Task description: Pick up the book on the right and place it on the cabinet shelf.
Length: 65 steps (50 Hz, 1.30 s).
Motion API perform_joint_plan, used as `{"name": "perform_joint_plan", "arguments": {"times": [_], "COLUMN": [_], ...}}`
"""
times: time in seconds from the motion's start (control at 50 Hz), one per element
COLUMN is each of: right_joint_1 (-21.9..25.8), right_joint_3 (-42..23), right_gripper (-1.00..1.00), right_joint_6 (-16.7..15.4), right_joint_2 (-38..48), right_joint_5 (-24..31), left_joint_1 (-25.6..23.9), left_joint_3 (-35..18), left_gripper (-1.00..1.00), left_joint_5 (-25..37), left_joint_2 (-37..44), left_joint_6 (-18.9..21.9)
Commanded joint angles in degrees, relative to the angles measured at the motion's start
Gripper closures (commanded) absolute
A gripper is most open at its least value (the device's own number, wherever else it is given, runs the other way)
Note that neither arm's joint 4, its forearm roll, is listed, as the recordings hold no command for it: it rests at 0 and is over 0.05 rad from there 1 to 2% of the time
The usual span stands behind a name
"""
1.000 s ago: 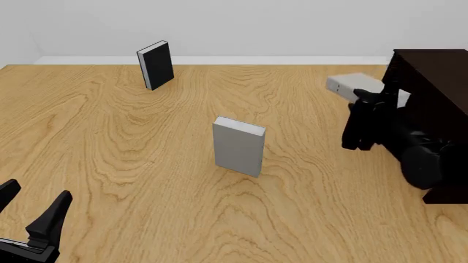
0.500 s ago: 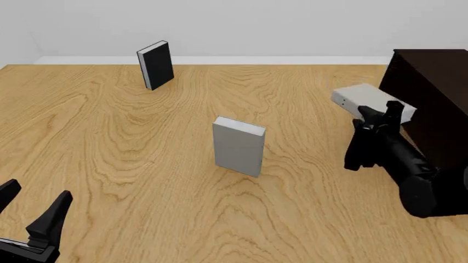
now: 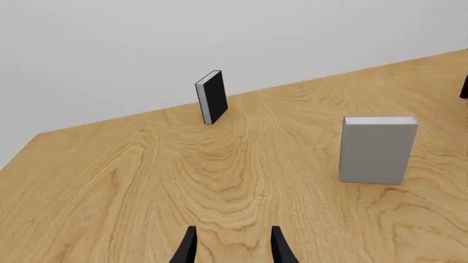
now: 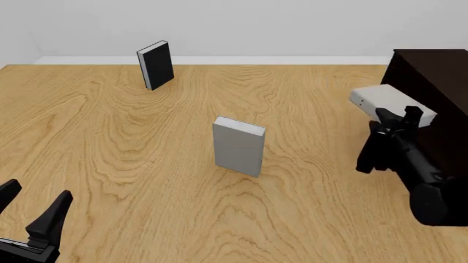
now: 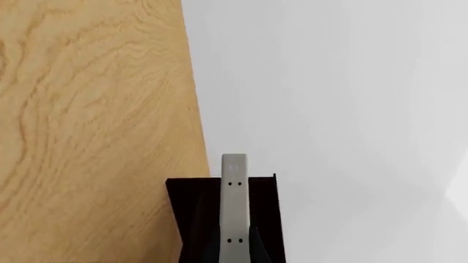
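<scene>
Front view: right gripper [image 4: 398, 121] clamped on the book [image 4: 391, 104], held aloft at right of frame, now shifted rightward against the cabinet [image 4: 435, 87] front. Carried closer; shelf placement judged imminent, not yet done. Left gripper [image 4: 33, 219] spread open, idle at lower left. Grey book [image 4: 239, 145] and black book [image 4: 155, 64] standing untouched.

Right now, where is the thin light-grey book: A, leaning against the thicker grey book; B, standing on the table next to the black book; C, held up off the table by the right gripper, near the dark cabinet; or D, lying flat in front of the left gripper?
C: the thin light-grey book sits clamped in the right gripper, off the table beside the dark cabinet.
</scene>
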Motion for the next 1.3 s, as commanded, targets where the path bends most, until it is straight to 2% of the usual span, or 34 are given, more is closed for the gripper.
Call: {"name": "perform_joint_plan", "arguments": {"times": [0.02, 0.06, 0.08, 0.1, 0.14, 0.16, 0.2, 0.22, 0.26, 0.38, 0.46, 0.48, 0.54, 0.56, 0.6, 0.86, 0.9, 0.94, 0.98, 1.02, 1.06, 1.26, 1.3], "right_joint_1": [-1.91, -2.5, -2.4, -2.31, -2.7, -2.36, -2.75, -2.55, -2.49, -3.1, -3.58, -4.16, -4.73, -5.19, -5.22, -7.79, -8.55, -8.68, -9.2, -9.07, -9.38, -11.1, -11.31], "right_joint_3": [-1.21, -1.23, -1.24, -1.58, -1.74, -2.52, -2.23, -2.78, -2.38, -2.11, -1.98, -2.15, -2.15, -2.26, -2.22, -1.64, -0.97, -1.42, -1.01, -1.63, -1.3, -2.5, -2.56], "right_gripper": [1.0, 1.0, 1.0, 1.0, 1.0, 1.0, 1.0, 1.0, 1.0, 1.0, 1.0, 1.0, 1.0, 1.0, 1.0, 1.0, 1.0, 1.0, 1.0, 1.0, 1.0, 1.0, 1.0], "right_joint_6": [2.59, 3.41, 2.41, 3.18, 2.59, 4.1, 2.73, 4.23, 3.4, 5.06, 4.11, 5.26, 4.83, 6.04, 5.15, 5.03, 3.72, 5.01, 4.03, 5.13, 4.24, 6.35, 5.93], "right_joint_2": [-1.85, -1.95, -0.68, -1.08, -0.65, -1.33, -0.06, -0.88, 0.45, 1.12, 2.96, 2.34, 2.63, 1.55, 2.36, 3.19, 4.45, 3.45, 4.01, 3.63, 4.59, 4.05, 4.93], "right_joint_5": [0.6, 0.76, 0.13, 1.13, 0.2, 2.87, 0.68, 2.27, 0.86, 1.15, -0.56, 0.9, 0.22, 1.44, -0.21, -1.2, -3.05, -0.94, -2.39, -0.66, -2.03, -0.41, -0.21], "left_joint_1": [-0.05, -0.15, -0.09, -0.01, -0.09, -0.01, -0.15, -0.12, -0.08, -0.13, -0.19, -0.24, -0.2, -0.2, -0.09, -0.13, -0.05, 0.02, -0.08, 0.06, -0.02, 0.05, 0.12], "left_joint_3": [0.0, 0.0, 0.0, 0.0, 0.0, 0.0, 0.0, 0.0, 0.0, 0.0, 0.0, 0.0, 0.0, 0.0, 0.0, 0.0, 0.0, 0.0, 0.0, 0.0, 0.0, 0.0, 0.0], "left_gripper": [-1.0, -1.0, -1.0, -1.0, -1.0, -1.0, -1.0, -1.0, -1.0, -1.0, -1.0, -1.0, -1.0, -1.0, -1.0, -1.0, -1.0, -1.0, -1.0, -1.0, -1.0, -1.0, -1.0], "left_joint_5": [-0.13, -0.14, -0.14, -0.15, 0.06, 0.0, 0.11, 0.09, 0.17, 0.07, 0.19, 0.25, 0.3, 0.33, 0.3, 0.42, 0.38, 0.33, 0.37, 0.32, 0.36, 0.16, 0.01], "left_joint_2": [0.03, 0.06, 0.03, -0.01, -0.05, -0.14, -0.14, -0.14, -0.22, -0.1, -0.13, -0.22, -0.29, -0.32, -0.28, -0.32, -0.34, -0.34, -0.34, -0.35, -0.36, -0.26, -0.24], "left_joint_6": [-0.31, -0.3, -0.36, -0.35, -0.29, -0.48, -0.34, -0.53, -0.46, -0.44, -0.4, -0.35, -0.4, -0.33, -0.31, -0.36, -0.47, -0.45, -0.35, -0.46, -0.37, -0.31, -0.22]}}
